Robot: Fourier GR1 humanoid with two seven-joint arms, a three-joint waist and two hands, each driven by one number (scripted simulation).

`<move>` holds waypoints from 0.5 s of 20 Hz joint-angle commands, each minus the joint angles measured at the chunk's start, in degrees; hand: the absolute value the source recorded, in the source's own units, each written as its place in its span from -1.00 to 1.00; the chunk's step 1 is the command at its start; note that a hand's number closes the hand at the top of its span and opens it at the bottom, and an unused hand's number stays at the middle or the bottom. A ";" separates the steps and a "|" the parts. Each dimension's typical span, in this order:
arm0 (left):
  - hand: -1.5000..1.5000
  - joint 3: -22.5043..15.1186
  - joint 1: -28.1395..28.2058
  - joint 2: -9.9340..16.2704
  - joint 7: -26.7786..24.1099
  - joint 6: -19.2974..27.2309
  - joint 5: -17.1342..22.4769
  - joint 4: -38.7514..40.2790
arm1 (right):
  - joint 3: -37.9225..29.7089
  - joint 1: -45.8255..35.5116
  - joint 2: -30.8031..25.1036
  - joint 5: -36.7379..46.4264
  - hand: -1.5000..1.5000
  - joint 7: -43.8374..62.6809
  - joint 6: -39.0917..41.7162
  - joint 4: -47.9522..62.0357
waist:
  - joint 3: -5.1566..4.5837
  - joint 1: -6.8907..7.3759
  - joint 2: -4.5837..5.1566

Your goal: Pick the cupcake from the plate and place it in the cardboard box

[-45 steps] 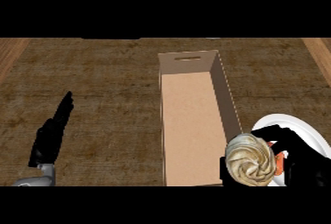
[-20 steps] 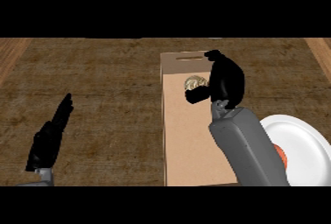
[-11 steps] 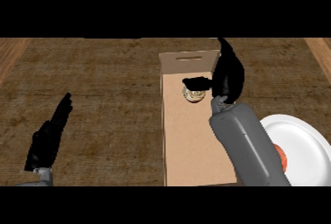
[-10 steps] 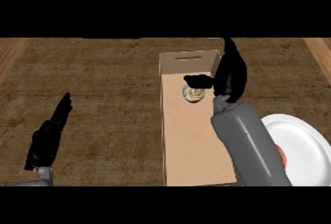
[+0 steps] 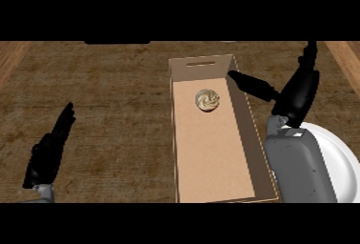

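Observation:
The cupcake (image 5: 207,100), with swirled cream frosting, sits on the floor of the long cardboard box (image 5: 211,143), toward its far end. My right hand (image 5: 299,90) is open just right of the box's far end, fingers straight up, thumb (image 5: 252,86) reaching over the box's right wall, apart from the cupcake. The white plate (image 5: 337,162) lies at the right edge, partly hidden behind my right forearm, and nothing shows on it. My left hand (image 5: 49,150) rests open at the lower left, fingers straight.
The counter top is dark brown wood grain, with lighter wooden strips at the far left and far right edges. The box has a slot handle (image 5: 200,63) in its far wall.
My right hand carried the cupcake from the plate into the box, let go of it, opened, and has drawn back to the right. The cupcake now lies alone. The left hand has not moved.

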 commanded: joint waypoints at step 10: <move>0.00 1.30 -0.15 -0.35 -0.90 0.91 -0.35 2.06 | -16.16 34.21 -12.92 -24.84 -1.00 -9.29 6.32 -34.52 | 0.10 -1.47 -0.09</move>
